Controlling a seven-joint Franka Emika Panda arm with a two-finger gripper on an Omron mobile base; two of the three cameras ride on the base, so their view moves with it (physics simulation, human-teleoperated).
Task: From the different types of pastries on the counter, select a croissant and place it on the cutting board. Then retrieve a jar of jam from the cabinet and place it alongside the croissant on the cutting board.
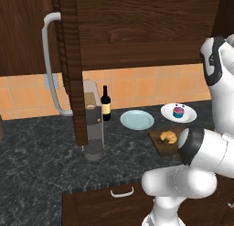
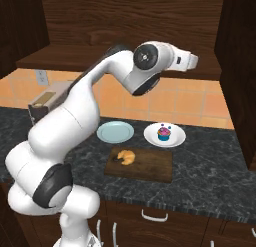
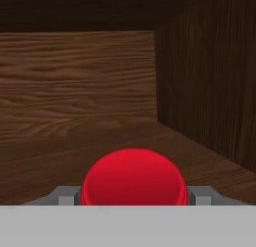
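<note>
- Croissant (image 2: 126,156) sits on the cutting board (image 2: 150,166), toward its left end seen from the right base camera.
- Board lies flat on the dark stone bench (image 2: 210,161), near the front edge.
- Behind the board: an empty pale blue plate (image 2: 115,131), and next to it a white plate (image 2: 165,135) carrying the pink-frosted cupcake (image 2: 163,133).
- Wine bottle (image 1: 105,104) stands upright at the back by the tiled wall, just beside a grey coffee machine (image 1: 93,124).
- Cabinet door (image 1: 68,60) stands swung open, long grey handle (image 1: 51,60) facing out; it hangs in front of the coffee machine in the left base camera.
- Arm is raised with the hand reaching into the cabinet (image 2: 125,36) above the bench.
- Jam jar (image 3: 134,178) is inside the cabinet on the wooden shelf (image 3: 60,156), near the corner where back and side walls meet; red lid close up in the hand camera.
- Gripper (image 3: 134,193): grey finger tips (image 3: 67,195) flank the jar on both sides, right at the lid. Cannot tell if the jaws are clamped on it or merely around it.
</note>
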